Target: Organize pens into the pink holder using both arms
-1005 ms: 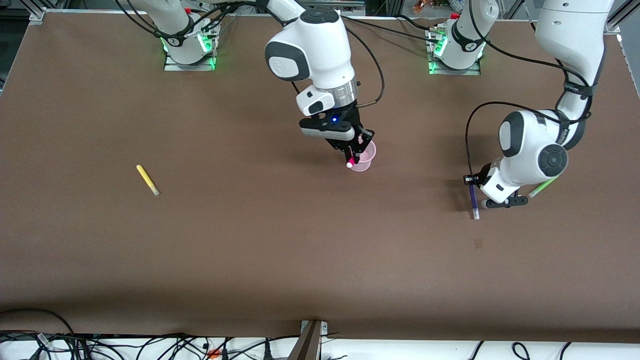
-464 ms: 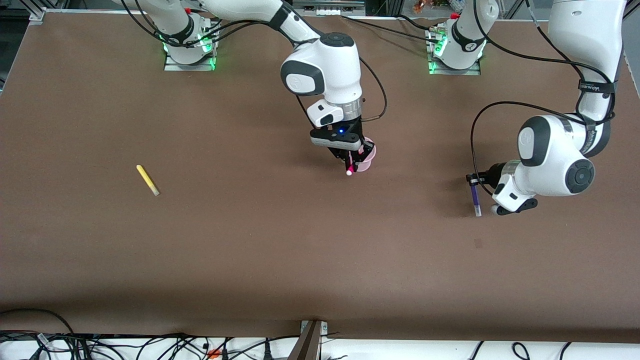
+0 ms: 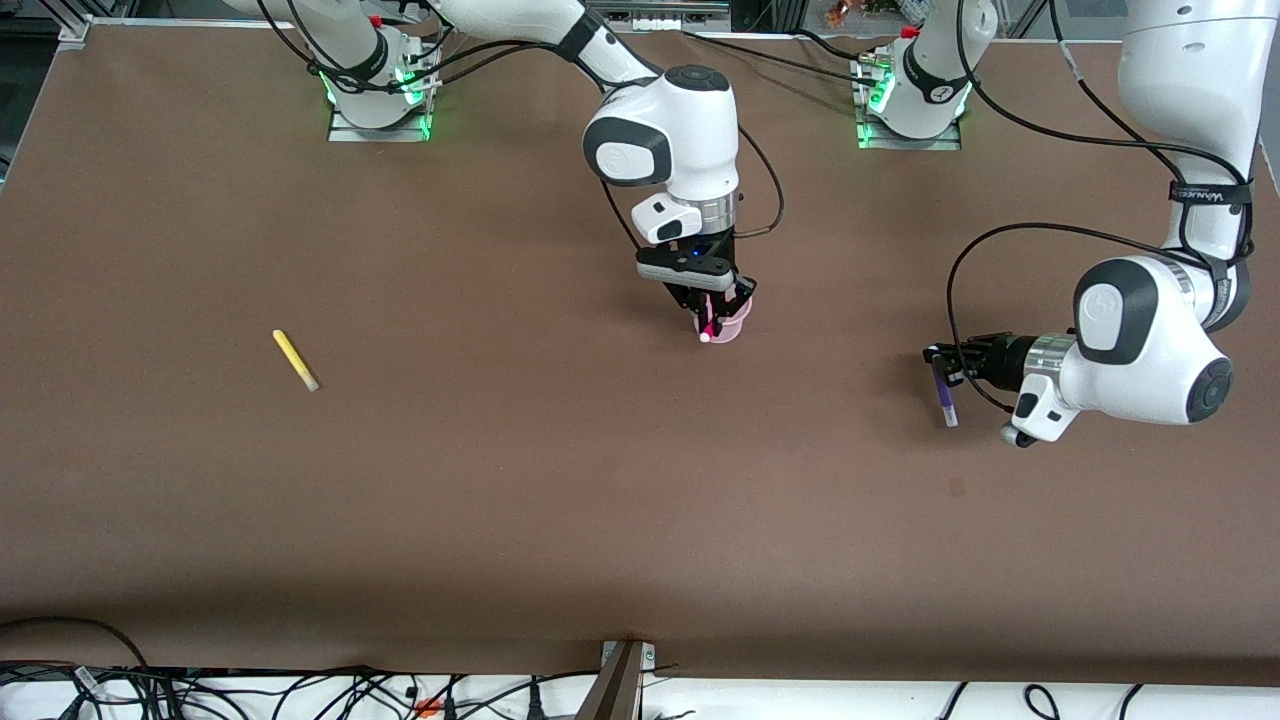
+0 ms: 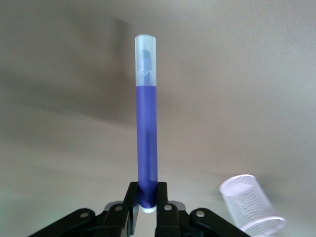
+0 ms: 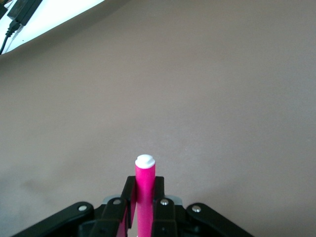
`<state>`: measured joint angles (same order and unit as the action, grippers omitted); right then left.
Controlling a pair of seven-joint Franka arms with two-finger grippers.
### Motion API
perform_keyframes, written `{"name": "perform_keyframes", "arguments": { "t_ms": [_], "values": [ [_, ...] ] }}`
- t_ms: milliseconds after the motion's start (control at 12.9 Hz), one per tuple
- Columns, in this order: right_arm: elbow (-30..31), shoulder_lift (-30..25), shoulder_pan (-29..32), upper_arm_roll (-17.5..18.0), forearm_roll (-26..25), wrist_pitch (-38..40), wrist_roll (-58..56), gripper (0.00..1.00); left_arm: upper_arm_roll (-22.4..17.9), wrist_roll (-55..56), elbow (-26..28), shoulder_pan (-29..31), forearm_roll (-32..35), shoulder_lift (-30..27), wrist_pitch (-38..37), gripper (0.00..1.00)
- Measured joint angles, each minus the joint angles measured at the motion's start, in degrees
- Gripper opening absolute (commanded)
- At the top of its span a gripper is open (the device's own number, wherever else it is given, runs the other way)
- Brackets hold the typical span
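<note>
Two big white robot arms [image 3: 665, 130] have round grey joint caps and thin black cables. Green lights glow at both bases [image 3: 378, 95]. One wrist shows a tiny, maybe blue, light [image 3: 697, 251].

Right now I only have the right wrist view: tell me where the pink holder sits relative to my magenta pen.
Observer: The pink holder stands just under the right gripper. The magenta pen hangs over its rim on the side nearer the front camera.
Operator: Report the other arm.
Observer: The left gripper is shut on the purple pen, over the table toward the left arm's end.
Operator: Name any pen lying loose.
Observer: A yellow pen lies flat on the table toward the right arm's end.
</note>
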<state>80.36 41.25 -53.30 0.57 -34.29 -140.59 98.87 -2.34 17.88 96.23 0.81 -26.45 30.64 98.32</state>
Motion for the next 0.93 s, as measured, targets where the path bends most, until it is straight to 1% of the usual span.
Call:
{"name": "perform_keyframes", "arguments": {
  "t_ms": [155, 386, 464, 541, 618, 850, 928],
  "values": [
    [0.00, 0.54, -1.95, -2.27, -0.02, 0.00, 1.13, 0.00, 0.00, 3.57, -0.49, 0.49, -3.82, 0.75, -1.77, 0.00],
    [0.00, 1.18, -4.09, -4.48, -0.36, 0.00, 1.62, 0.00, 0.01, 8.55, -0.76, 0.56, -9.68, 0.87, -4.46, 0.00],
    [0.00, 1.36, -4.55, -4.83, -0.39, 0.01, 1.67, 0.09, 0.00, 9.78, -0.77, 0.75, -11.52, 0.90, -5.26, 0.00],
    [0.00, 1.45, -4.81, -5.00, -0.41, 0.01, 1.68, 0.32, -0.01, 11.19, -0.78, 1.27, -13.75, 1.06, -6.48, 0.00],
    [0.00, 1.46, -4.89, -5.10, -0.43, 0.01, 1.68, 0.38, -0.02, 12.53, -0.78, 1.94, -16.33, 1.34, -7.97, 0.00],
    [-0.12, 1.45, -4.89, -5.43, -0.57, -0.01, 1.65, 0.78, -0.03, 16.55, -0.85, 3.56, -21.44, 1.99, -11.16, 0.00],
    [-0.25, 1.43, -4.89, -5.55, -0.58, -0.01, 1.58, 0.85, -0.03, 18.07, -0.88, 3.86, -23.12, 2.06, -12.25, 0.00]
  ]
}}
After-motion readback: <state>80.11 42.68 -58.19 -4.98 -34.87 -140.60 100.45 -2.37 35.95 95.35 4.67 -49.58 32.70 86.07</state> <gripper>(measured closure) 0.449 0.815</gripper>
